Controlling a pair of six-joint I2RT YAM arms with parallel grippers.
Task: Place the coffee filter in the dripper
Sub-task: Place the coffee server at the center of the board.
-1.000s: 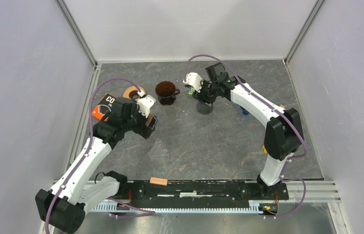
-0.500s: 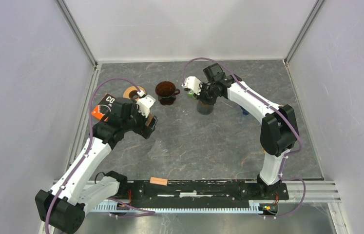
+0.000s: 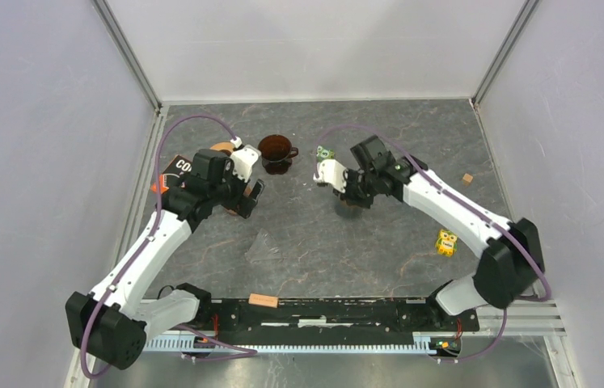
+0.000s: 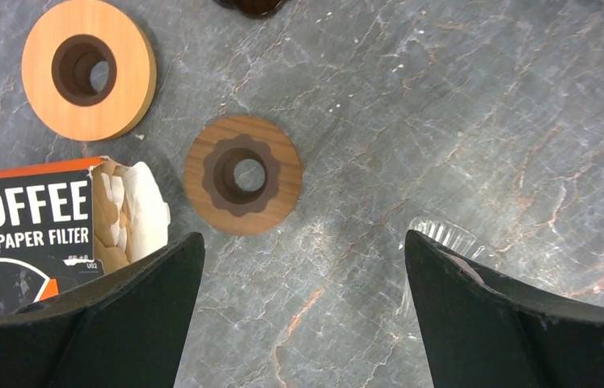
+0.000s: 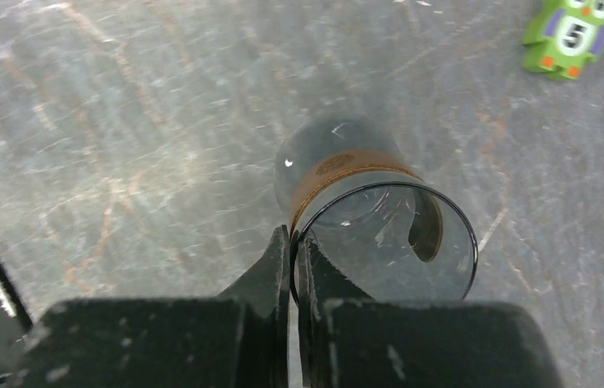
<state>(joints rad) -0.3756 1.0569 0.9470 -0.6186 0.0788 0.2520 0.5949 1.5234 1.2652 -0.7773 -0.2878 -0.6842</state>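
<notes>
Several paper filters [image 4: 141,206], likely flimsy: pinch edge protruding from box [image 4: 23,218]; left gripper [image 4: 302,242] agape, empty; right gripper [image 5: 292,238] clamps glass carafe [image 5: 363,218] rim.

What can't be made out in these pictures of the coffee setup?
Left wrist view: dripper cut off by the top edge, only a dark sliver shows.
Top view: filter box largely covered by the left arm.
Top view: glass carafe mostly hidden under the right gripper.
Left wrist view: clear ribbed object partly behind the left gripper, identity unclear.
</notes>
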